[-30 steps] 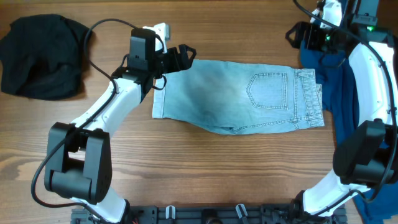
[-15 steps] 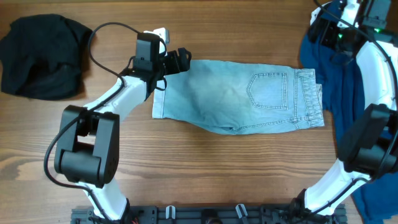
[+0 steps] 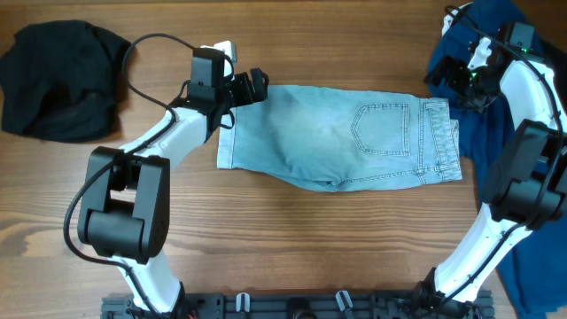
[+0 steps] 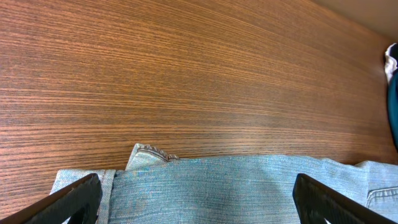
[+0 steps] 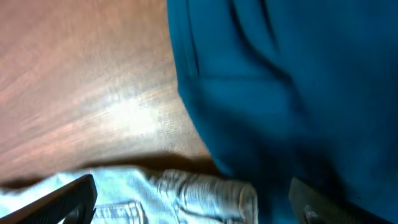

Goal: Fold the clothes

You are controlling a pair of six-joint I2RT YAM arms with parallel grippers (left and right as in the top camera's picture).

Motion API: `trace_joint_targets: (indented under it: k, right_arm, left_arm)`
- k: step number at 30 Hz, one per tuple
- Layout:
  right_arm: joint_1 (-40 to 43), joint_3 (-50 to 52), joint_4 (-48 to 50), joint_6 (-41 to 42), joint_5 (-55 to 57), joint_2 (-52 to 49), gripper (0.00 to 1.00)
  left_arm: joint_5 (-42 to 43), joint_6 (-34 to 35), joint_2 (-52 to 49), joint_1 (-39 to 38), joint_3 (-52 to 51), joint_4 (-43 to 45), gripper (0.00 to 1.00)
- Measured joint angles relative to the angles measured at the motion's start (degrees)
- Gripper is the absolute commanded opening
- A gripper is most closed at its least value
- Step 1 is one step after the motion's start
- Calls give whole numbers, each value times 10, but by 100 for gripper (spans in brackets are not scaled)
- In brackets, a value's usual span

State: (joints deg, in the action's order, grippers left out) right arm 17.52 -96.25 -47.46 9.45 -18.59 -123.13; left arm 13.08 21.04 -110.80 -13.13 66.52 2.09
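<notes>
Shorts (image 3: 328, 142) just beneath left claw (image 3: 255, 84)

Overhead light: bright, even; thin soft shadow along the near edge of the denim shorts (image 3: 337, 133).
Left wrist view: sharp, evenly lit; wood grain of the table (image 4: 186, 74) crisp.
Right wrist view: blurred throughout; pale sheen on the wood left of the dark-blue garment (image 5: 280, 93), its folds smeared.

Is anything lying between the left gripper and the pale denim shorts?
Nothing visible does. The left gripper hangs open at the leg-hem end of the denim shorts, and the left wrist view shows only bare denim between its fingers.
</notes>
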Motion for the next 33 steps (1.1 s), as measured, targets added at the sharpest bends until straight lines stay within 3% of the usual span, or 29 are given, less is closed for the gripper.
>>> trace_joint_targets:
  k: [3,4,6,7,10,11,13,14,22,33]
  right_arm:
    - [-4,0,-12,0,-7,0,99]
    - [-8,0,-15,0,-9,0,93]
    - [-19,0,-18,-3,-9,0,60]
    - [-25,0,-19,-2,-9,0,53]
    - [-36,0,-24,-2,-9,0,57]
    - [-39,0,-26,-3,-9,0,51]
    - [-42,0,-28,-2,-9,0,12]
    - [-43,0,-30,-3,-9,0,4]
    - [-43,0,-39,-3,-9,-4,4]
    - [-43,0,-40,-3,-9,-4,4]
  left_arm:
    - [0,0,0,0,0,-2,98]
    - [0,1,0,0,0,-2,98]
    - [0,1,0,0,0,-2,98]
    - [0,2,0,0,0,-2,98]
    - [0,2,0,0,0,-3,98]
    - [0,3,0,0,0,-4,98]
    - [0,3,0,0,0,-9,98]
    - [0,3,0,0,0,-12,98]
    - [0,6,0,1,0,-14,100]
    - [-15,71,-1,70,2,-121,100]
